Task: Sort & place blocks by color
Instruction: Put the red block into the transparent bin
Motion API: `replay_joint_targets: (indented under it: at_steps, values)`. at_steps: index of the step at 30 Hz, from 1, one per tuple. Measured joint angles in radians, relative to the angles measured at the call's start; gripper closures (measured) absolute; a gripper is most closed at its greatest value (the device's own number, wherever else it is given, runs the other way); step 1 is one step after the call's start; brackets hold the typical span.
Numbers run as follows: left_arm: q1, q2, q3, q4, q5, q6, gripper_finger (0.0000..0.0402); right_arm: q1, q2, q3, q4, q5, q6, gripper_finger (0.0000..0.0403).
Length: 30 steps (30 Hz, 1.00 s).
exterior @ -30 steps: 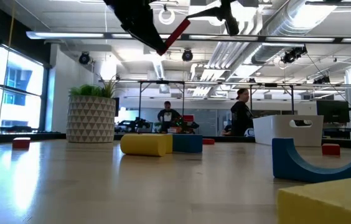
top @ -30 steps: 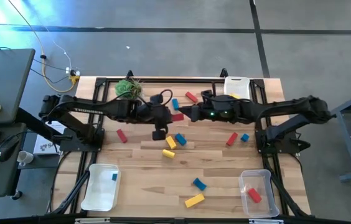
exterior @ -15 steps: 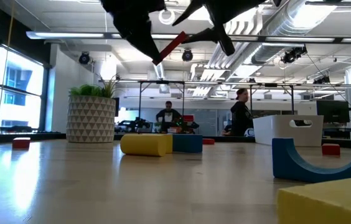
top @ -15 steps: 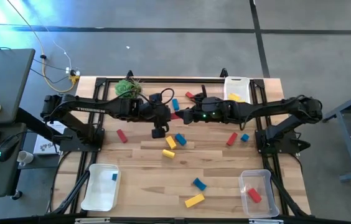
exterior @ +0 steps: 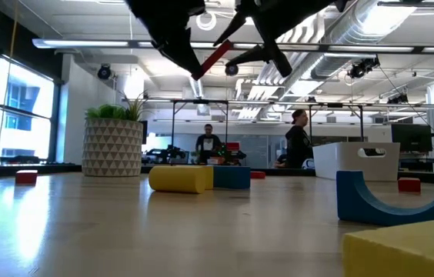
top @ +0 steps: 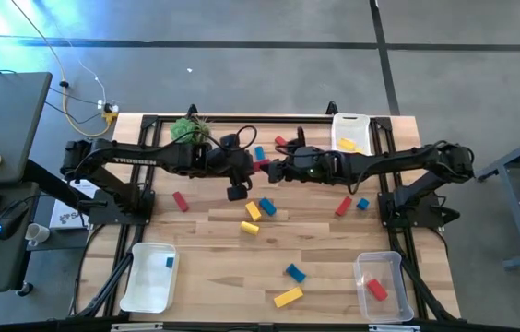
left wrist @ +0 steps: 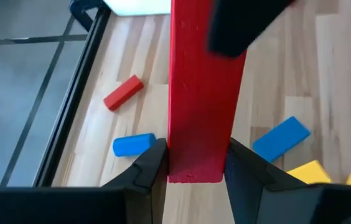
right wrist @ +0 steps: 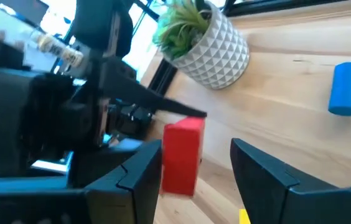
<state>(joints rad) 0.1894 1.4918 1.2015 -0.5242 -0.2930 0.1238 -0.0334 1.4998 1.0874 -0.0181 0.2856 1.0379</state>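
A long red bar (left wrist: 200, 93) is held above the middle of the table by my left gripper (left wrist: 194, 163), which is shut on it; in the high view the gripper (top: 249, 167) is beside the bar (top: 262, 166). My right gripper (right wrist: 197, 163) is open, level with the bar, and its fingers stand on either side of the bar's free end (right wrist: 182, 155). Whether either finger touches the end, I cannot tell. Other red, blue and yellow blocks lie flat on the table, among them a yellow cylinder (top: 250, 227) and a blue block (top: 295, 272). My left gripper pinches the red bar's near end (left wrist: 194, 171) between its two fingers (left wrist: 154, 171). The fingers run across the bar. The bar is lifted clear of the table and slants up out of the gripper toward my right gripper (exterior: 244, 35), as the low view shows (exterior: 213, 56).
A white tray (top: 147, 290) at the near left holds a blue block. A clear tray (top: 368, 265) at the near right holds a red one. A white tray (top: 350, 123) at the far edge holds a yellow one. A potted plant (top: 189, 130) stands far left.
My right gripper has moved down beside the left gripper, and its open fingers now flank the free end of the red bar. The bar has stayed lifted in the left gripper.
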Motion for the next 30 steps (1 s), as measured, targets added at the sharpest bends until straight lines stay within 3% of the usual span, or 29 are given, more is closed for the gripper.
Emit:
replay_joint_targets:
  at_steps: [5,13,21,30]
  values:
    - [0.0,0.0,0.0,0.006,0.017,-0.008,0.0299,-0.006,0.007,0.0,-0.008,0.003,0.031,0.0255]
    - [0.0,0.001,0.0,0.006,0.012,-0.019,0.0292,-0.006,0.006,0.0,-0.004,-0.003,0.001,0.0373]
    - [0.0,0.001,-0.001,0.005,0.029,-0.019,0.0262,-0.006,0.006,0.001,-0.033,-0.032,-0.028,0.0365]
    - [0.0,-0.001,0.0,0.007,0.02,-0.079,0.0241,0.032,0.007,-0.001,-0.246,-0.134,0.003,0.0372]
